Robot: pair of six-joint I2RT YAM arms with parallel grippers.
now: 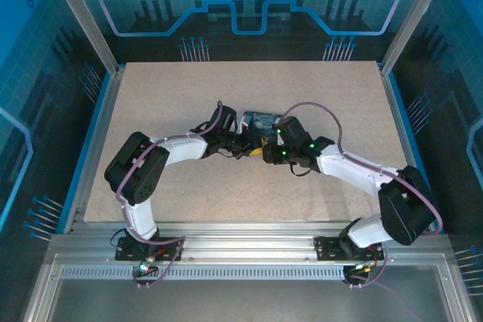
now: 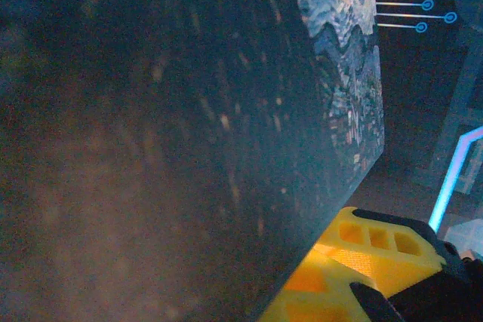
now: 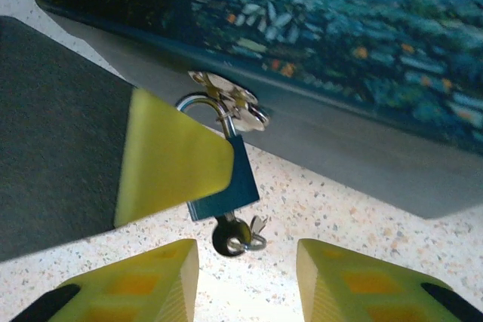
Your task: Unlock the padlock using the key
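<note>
The padlock [image 3: 235, 179], a blue body with a steel shackle, hangs from the hasp [image 3: 226, 99] on the front of the night-sky painted box [image 3: 339, 28]. The key [image 3: 230, 236] sits in the padlock's underside, with a ring and a spare key dangling from it. My right gripper [image 3: 245, 280] is open just short of the key, one yellow finger on each side, touching nothing. A yellow finger [image 3: 170, 156] of my left gripper [image 1: 245, 143] lies over the padlock's left side, shut on it. The box's dark side [image 2: 189, 111] looms close in the left wrist view.
The box [image 1: 260, 120] rests mid-table on the speckled board [image 1: 166, 96], with both arms meeting at its near edge. Aluminium posts and blue panels fence the board. Open board lies to the left, right and behind the box.
</note>
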